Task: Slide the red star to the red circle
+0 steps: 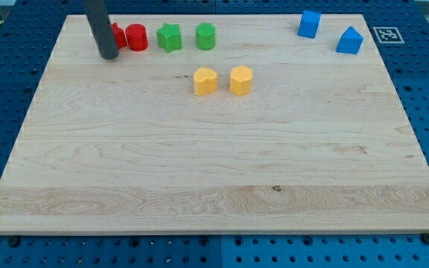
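Note:
The red circle [136, 36] stands near the board's top left. The red star [117, 33] lies right against its left side, mostly hidden behind my rod, so only a red sliver shows. My tip [109, 55] rests on the board just left of and slightly below the red star, touching or almost touching it.
A green star [169, 36] and a green circle [205, 36] stand to the right of the red circle. Two yellow blocks [205, 80] [240, 79] sit below them. Two blue blocks [309, 24] [349, 40] are at the top right. The wooden board [214, 171] lies on a blue pegboard.

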Robot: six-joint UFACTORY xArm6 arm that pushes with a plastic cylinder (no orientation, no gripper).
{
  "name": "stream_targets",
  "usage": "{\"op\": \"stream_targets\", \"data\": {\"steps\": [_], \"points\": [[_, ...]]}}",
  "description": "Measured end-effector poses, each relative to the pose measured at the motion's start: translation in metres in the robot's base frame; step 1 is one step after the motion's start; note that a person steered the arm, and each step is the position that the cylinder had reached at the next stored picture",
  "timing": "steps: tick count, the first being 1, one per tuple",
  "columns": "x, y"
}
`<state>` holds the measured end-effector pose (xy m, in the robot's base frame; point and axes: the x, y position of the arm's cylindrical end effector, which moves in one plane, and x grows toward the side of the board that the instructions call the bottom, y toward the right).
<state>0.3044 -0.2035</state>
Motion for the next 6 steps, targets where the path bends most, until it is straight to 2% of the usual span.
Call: {"op": "stream_targets", "data": {"steps": [1, 3, 4, 5, 6], "points": [[-0.003, -0.044], [-0.054, -0.064], [-0.055, -0.025], [-0.037, 0.008], [-0.033, 0.010]]}}
